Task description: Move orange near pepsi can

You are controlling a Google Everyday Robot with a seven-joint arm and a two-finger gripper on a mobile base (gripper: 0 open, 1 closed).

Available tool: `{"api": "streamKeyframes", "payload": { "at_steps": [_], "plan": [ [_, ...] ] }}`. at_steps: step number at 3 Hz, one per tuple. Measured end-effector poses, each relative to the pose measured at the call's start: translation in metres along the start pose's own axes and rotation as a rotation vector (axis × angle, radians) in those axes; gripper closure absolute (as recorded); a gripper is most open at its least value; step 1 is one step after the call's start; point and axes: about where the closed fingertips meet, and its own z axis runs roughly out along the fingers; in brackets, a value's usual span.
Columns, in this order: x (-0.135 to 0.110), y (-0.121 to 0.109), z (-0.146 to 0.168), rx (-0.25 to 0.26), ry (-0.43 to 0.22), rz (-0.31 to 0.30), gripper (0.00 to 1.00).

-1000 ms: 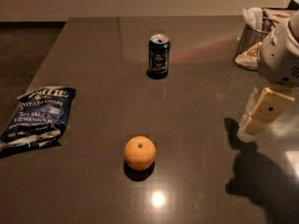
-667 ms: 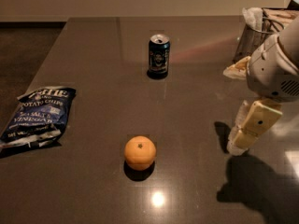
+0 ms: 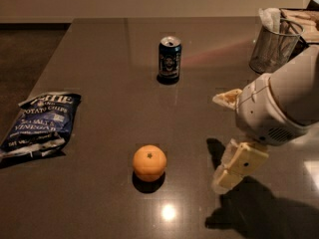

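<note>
The orange (image 3: 149, 163) sits on the dark table (image 3: 99, 59) near the front, with its star-shaped stem mark facing up. The pepsi can (image 3: 169, 59) stands upright farther back, well apart from the orange. My gripper (image 3: 218, 141) hangs to the right of the orange at about its depth, a short gap away. Its two cream fingers are spread apart with nothing between them, one fingertip (image 3: 225, 97) higher and one finger (image 3: 239, 166) lower near the table top.
A blue chip bag (image 3: 40, 122) lies flat near the table's left edge. A wire mesh cup (image 3: 274, 46) holding paper stands at the back right. The table's left edge drops to a dark floor (image 3: 25, 49).
My arm and gripper have moved left and lower, closer to the orange. The orange, the can and the bag have not moved.
</note>
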Motion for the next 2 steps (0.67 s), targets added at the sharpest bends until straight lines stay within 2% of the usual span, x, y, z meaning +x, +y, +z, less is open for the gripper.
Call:
{"api": "streamKeyframes", "payload": {
  "at_steps": [1,2],
  "plan": [
    [-0.01,0.017,0.02,0.022,-0.045,0.004,0.0],
    [-0.024,0.031,0.034,0.019,-0.088,0.012,0.0]
  ]
}}
